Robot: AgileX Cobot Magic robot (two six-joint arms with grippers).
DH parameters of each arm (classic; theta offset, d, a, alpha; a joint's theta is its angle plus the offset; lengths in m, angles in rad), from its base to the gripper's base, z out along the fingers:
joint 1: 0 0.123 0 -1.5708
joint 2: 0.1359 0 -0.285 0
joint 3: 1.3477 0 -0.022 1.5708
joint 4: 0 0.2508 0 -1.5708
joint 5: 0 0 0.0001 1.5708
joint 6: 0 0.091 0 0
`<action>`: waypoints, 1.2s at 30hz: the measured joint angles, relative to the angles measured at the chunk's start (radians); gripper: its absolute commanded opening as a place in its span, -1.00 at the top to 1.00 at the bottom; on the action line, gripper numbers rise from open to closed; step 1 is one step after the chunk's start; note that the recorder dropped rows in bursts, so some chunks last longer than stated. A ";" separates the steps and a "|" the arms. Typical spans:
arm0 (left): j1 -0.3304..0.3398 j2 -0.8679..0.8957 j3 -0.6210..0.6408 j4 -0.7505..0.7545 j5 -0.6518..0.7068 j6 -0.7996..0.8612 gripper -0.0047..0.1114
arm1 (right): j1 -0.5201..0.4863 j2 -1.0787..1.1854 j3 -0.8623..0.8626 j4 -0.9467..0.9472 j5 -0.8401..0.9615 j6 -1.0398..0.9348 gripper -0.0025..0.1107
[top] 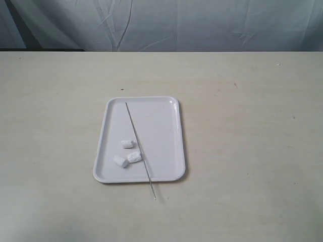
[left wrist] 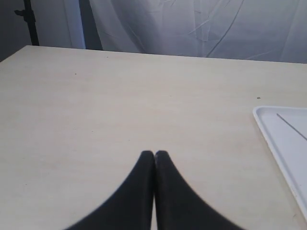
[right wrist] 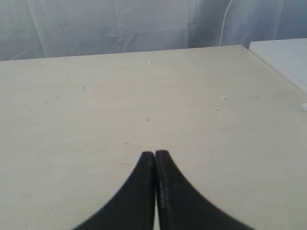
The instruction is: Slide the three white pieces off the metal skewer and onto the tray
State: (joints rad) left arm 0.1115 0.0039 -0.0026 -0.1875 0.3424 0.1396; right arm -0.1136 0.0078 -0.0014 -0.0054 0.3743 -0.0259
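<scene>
We see a wide pale table (top: 242, 151) filling most of the scene, with a creased grey cloth (top: 202, 25) hanging behind its far edge. The white tray (top: 161, 126) lies near the middle of the table, its long sides running from far to near.

Neither arm shows in the exterior view. In its wrist view the left claw (left wrist: 154, 154) hangs over bare table with its two black fingers pressed together and nothing between them, and a corner of the tray sits off to one side. The right claw (right wrist: 155, 154) is likewise closed on nothing, above bare table.

The metal skewer (top: 137, 141) lies slantwise on the tray, from the far left corner down across the near rim, its tip resting on the table.

The three white pieces are off the skewer, on the tray just left of it. One piece (top: 128, 143) lies alone, and nearer to us are a second piece (top: 134, 157) beside the rod and a third piece (top: 120, 161) on its left.
</scene>
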 measured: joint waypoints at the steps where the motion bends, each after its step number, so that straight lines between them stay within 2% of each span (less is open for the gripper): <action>1: 0.000 0.000 0.000 0.000 0.000 0.000 0.92 | 0.000 0.000 0.000 0.000 0.000 0.000 0.96; 12: -0.021 0.000 0.000 0.000 0.004 0.000 0.92 | 0.000 0.000 0.000 0.000 -0.002 0.000 0.96; 36: -0.021 0.000 0.000 0.003 0.006 0.002 0.92 | 0.000 0.000 0.000 0.000 -0.002 0.000 0.96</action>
State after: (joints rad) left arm 0.0909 0.0039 -0.0026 -0.1849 0.3484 0.1414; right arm -0.1136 0.0078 -0.0014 -0.0054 0.3721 -0.0259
